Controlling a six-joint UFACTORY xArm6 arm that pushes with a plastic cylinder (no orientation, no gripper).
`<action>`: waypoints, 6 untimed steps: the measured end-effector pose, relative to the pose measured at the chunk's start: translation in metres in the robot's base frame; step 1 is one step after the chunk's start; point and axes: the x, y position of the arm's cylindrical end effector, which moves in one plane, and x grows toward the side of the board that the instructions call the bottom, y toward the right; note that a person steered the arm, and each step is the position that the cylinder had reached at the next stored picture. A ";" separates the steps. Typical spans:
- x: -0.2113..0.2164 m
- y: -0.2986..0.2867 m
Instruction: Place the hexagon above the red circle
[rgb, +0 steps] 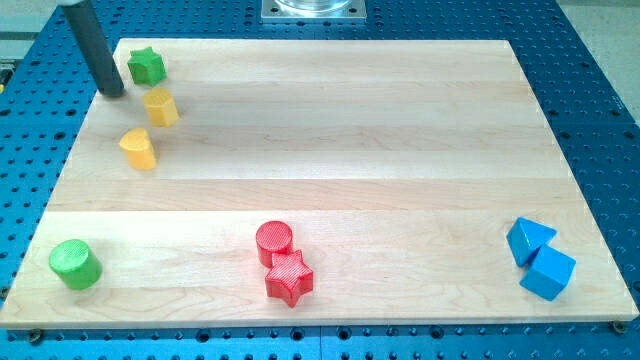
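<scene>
The yellow hexagon (161, 106) sits near the view's top left corner of the wooden board. The red circle (274, 241) stands at the bottom centre, touching the red star (289, 277) just below it. My tip (112, 93) rests at the board's top left, a short way left of the yellow hexagon and left of the green star (146, 66). It touches no block.
A yellow heart-like block (139, 149) lies below the hexagon. A green cylinder (75, 264) stands at the bottom left. A blue triangle (529, 240) and a blue cube (548, 273) sit at the bottom right. The board's edge (320, 322) borders a blue perforated table.
</scene>
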 end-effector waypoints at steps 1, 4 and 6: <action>0.024 0.020; 0.013 0.164; 0.013 0.186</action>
